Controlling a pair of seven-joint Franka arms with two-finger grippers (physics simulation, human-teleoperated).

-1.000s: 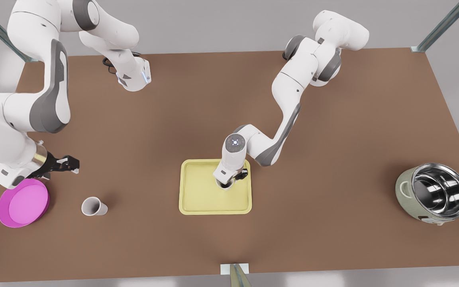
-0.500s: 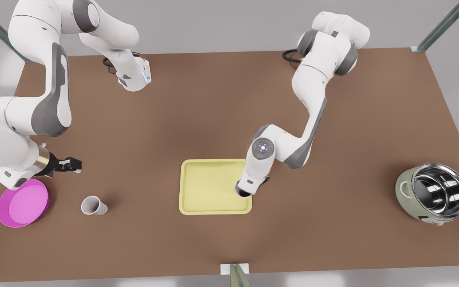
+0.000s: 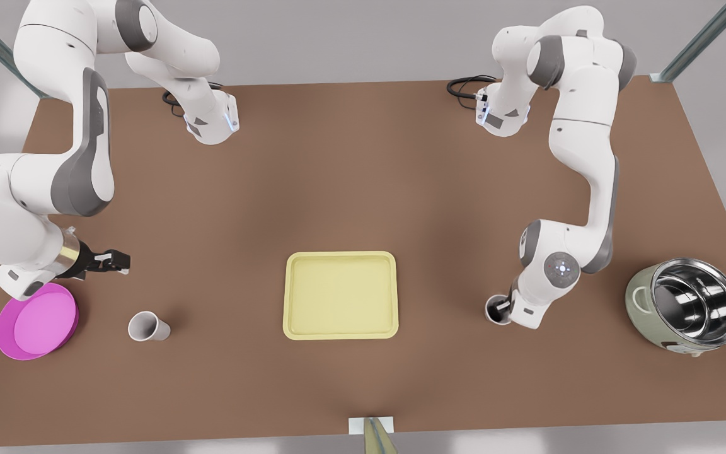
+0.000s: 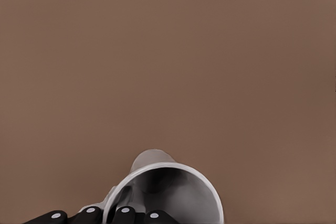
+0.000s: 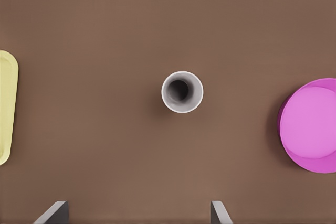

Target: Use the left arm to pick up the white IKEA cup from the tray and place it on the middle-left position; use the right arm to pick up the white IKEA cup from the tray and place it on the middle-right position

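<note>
My left gripper (image 3: 505, 308) is clenched on a white cup (image 3: 495, 309). A second ago that cup was in the tray (image 3: 338, 296), near its middle. I have since carried it out over the bare tabletop (image 3: 363, 176), and it is now between the tray and the steel pot (image 3: 687, 306), toward the front view's right edge. I can't tell whether its base touches down yet. The tray now holds nothing, so judging by this, only the set-down and release remain.

My right gripper (image 3: 108, 260) waits with fingers (image 5: 54, 211) spread near the pink plate (image 3: 36, 320). The other cup (image 3: 147, 326) stands upright on the tabletop just beside that plate.
</note>
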